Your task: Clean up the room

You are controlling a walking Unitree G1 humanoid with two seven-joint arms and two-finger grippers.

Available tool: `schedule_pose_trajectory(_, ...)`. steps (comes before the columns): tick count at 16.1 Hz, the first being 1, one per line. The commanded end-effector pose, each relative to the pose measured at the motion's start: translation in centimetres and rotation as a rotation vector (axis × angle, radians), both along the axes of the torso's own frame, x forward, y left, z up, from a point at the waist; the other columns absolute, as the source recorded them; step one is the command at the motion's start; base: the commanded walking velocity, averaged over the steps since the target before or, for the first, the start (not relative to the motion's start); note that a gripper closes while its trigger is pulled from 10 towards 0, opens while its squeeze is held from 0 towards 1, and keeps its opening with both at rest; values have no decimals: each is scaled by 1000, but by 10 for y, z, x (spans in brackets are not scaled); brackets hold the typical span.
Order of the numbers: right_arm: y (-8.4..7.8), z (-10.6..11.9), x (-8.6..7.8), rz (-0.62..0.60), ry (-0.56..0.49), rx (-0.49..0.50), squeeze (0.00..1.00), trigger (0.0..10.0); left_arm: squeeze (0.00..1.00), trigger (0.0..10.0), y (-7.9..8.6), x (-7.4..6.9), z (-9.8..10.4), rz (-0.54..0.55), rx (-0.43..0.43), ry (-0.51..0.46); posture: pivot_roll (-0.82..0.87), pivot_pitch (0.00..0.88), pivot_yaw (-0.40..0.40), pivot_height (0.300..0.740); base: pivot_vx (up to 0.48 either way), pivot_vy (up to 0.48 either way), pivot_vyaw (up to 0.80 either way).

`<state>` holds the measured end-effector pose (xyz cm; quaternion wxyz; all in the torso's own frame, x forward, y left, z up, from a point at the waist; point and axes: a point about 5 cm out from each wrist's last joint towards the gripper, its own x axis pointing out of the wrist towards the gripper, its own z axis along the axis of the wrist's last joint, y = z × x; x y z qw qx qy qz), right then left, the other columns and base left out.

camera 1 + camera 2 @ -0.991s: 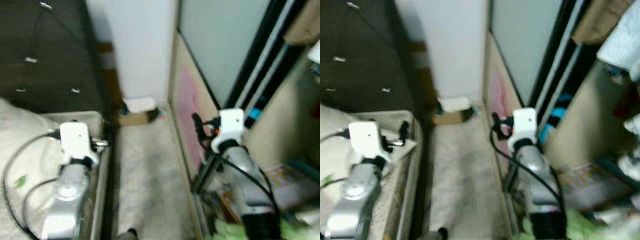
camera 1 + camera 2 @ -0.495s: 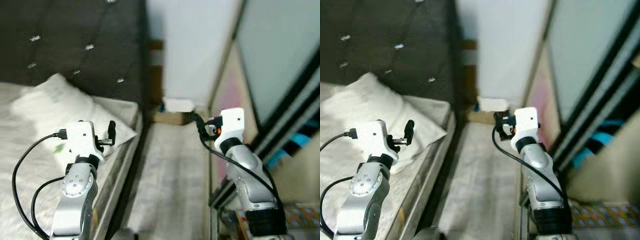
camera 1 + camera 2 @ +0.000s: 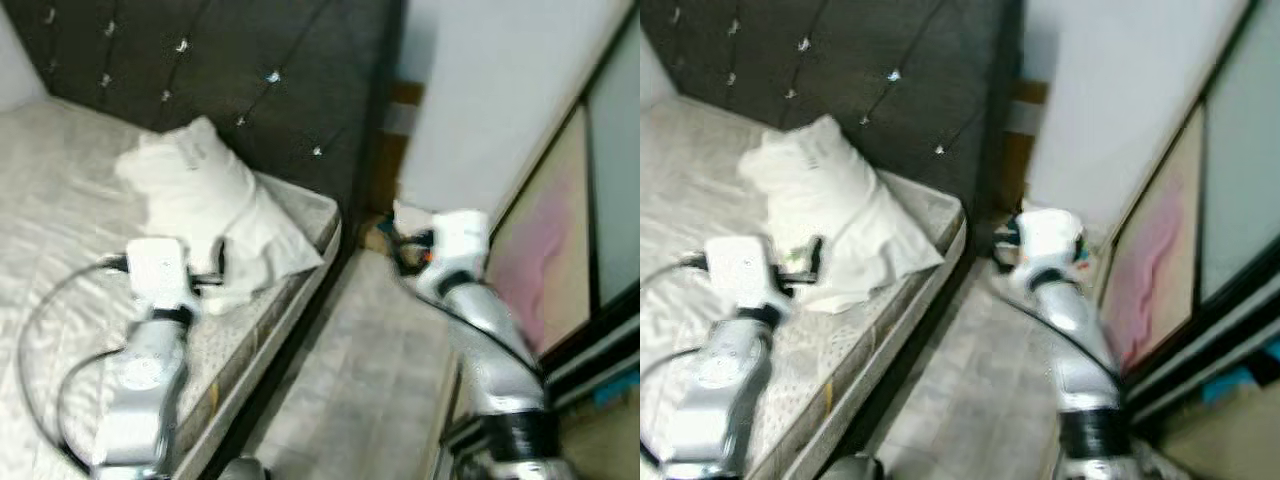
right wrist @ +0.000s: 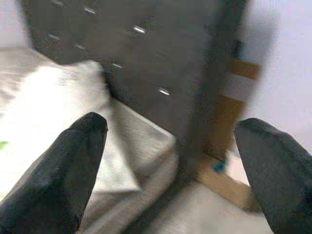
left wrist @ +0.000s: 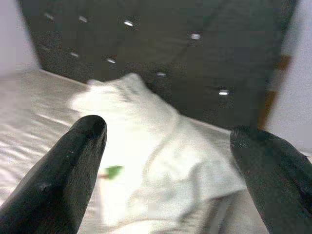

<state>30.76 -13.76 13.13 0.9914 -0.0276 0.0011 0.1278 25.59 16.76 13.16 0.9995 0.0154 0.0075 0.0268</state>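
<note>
Against the dark tufted headboard (image 3: 250,70), a white pillow (image 3: 200,200) lies on the bed (image 3: 60,200), both tools, left (image 5: 165,161) and right (image 4: 170,161), spread wide and empty.

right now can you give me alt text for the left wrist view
The open left tool points at a rumpled white pillow on a pale bed, with a small green mark on it. A dark tufted headboard stands behind.
</note>
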Motion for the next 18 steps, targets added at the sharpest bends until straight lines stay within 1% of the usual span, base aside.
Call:
schedule_pose_trajectory(1,-10,-1,0,-22,3,-5,0,10000,0,10000,-8,1,5,-23,-1,-22,52,0,-51,740,0,0,800)
schedule_pose_trajectory(5,-9,-1,1,-17,2,-4,0,10000,0,10000,-2,0,5,-2,-28,-32,49,0,-51,740,0,0,800)
schedule_pose_trajectory(10,-9,-1,2,-13,3,-1,0,10000,0,10000,-4,1,8,-24,-47,-52,51,0,-52,740,0,0,800)
schedule_pose_trajectory(11,-8,-1,2,-12,4,0,0,10000,0,10000,-1,1,8,-20,-72,-64,51,0,-52,740,0,0,800)
schedule_pose_trajectory(14,-9,-1,2,-10,5,0,0,10000,0,10000,2,-1,7,-11,-82,-67,50,0,-53,740,0,0,800)
schedule_pose_trajectory(16,-9,-1,1,-8,5,0,0,10000,0,10000,3,-1,6,12,-47,-58,49,0,-52,740,0,0,800)
schedule_pose_trajectory(18,-9,-2,1,-6,6,-1,0,10000,0,10000,2,-1,5,0,-67,-56,49,0,-54,740,0,0,800)
